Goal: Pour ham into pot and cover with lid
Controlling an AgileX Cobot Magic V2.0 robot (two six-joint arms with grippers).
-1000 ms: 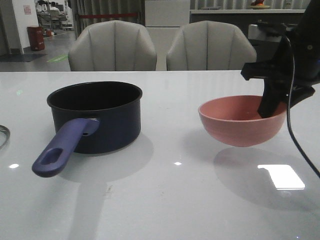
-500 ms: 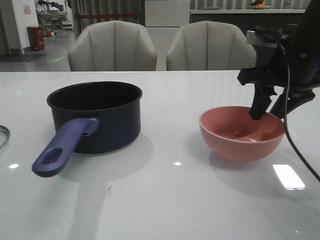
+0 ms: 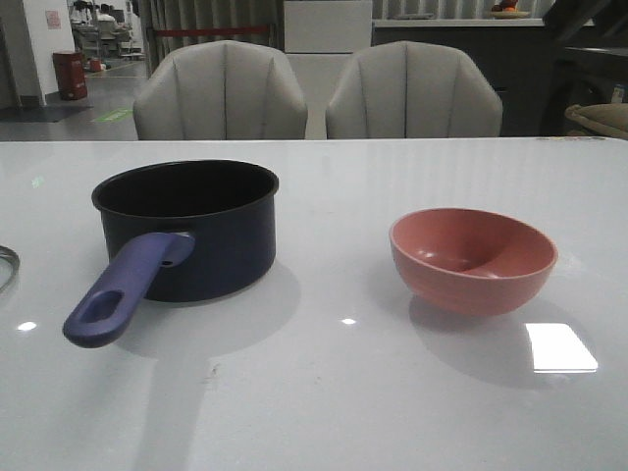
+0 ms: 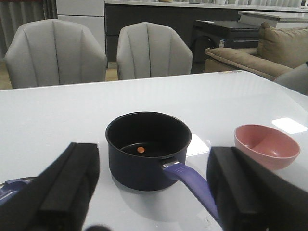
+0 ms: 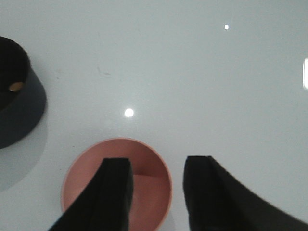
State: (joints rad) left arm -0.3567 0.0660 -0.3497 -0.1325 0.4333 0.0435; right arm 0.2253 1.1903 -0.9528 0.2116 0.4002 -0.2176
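The dark navy pot (image 3: 221, 255) stands on the left of the white table, its purple-blue handle (image 3: 128, 289) pointing to the front. One small orange ham piece (image 4: 140, 150) lies on its black floor and also shows in the right wrist view (image 5: 16, 86). Only a sliver of the lid's metal rim (image 3: 8, 263) shows at the far left edge. My left gripper (image 4: 154, 192) is open and empty, held short of the pot (image 4: 139, 168). My right gripper (image 5: 156, 168) is open and empty above the pink bowl (image 5: 149, 190). Only part of my right gripper shows in the front view, at the top right corner.
The salmon-pink bowl (image 3: 471, 285) stands upright on the right of the table and looks empty; it also shows in the left wrist view (image 4: 269, 154). Two grey chairs (image 3: 314, 93) stand behind the far table edge. The pot's wall (image 5: 24, 115) is to the bowl's left.
My right gripper set the pink bowl down on the table, let go of it, and moved up to the top right corner of the front view. The pot has not moved.
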